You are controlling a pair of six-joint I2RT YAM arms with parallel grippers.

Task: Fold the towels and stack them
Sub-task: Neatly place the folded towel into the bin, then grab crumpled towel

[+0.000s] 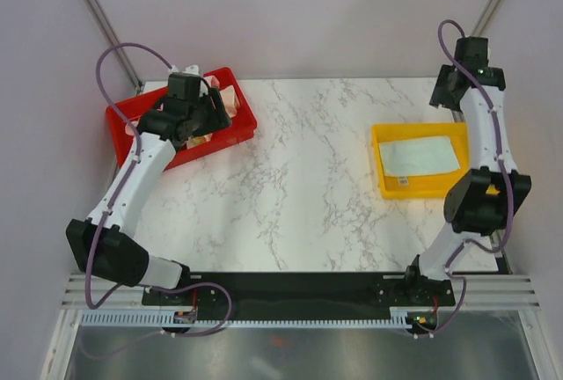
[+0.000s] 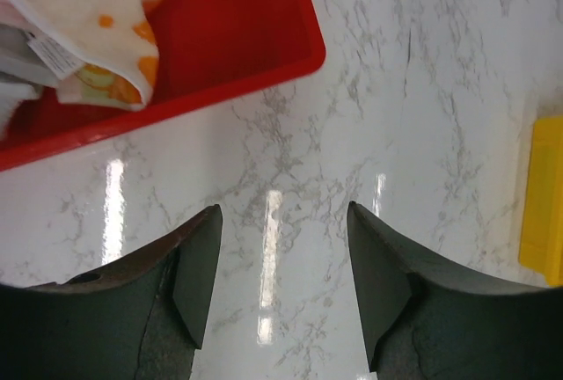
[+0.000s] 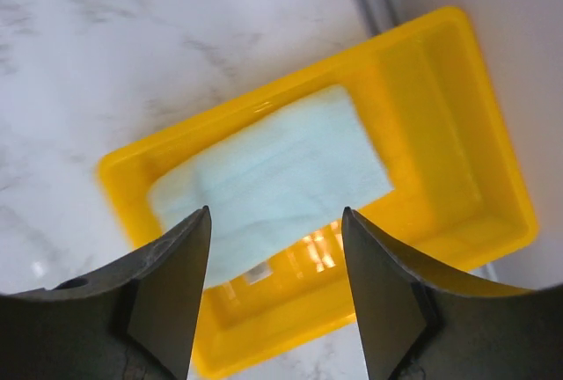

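A folded pale mint towel [image 1: 420, 155] lies flat in the yellow tray [image 1: 384, 179]; it also shows in the right wrist view [image 3: 273, 182]. A cream towel with orange print [image 2: 97, 10] lies crumpled in the red tray [image 2: 237, 63], with a peach-pink towel [image 1: 225, 100] beside it. My left gripper [image 2: 281, 261] is open and empty above the marble, just beside the red tray [image 1: 230, 132]. My right gripper [image 3: 274, 266] is open and empty, high above the yellow tray [image 3: 440, 222].
The white marble table [image 1: 299, 178] lies between the two trays. The red tray sits at the back left, the yellow tray at the right edge. Metal frame posts [image 1: 101, 19] stand at the back corners.
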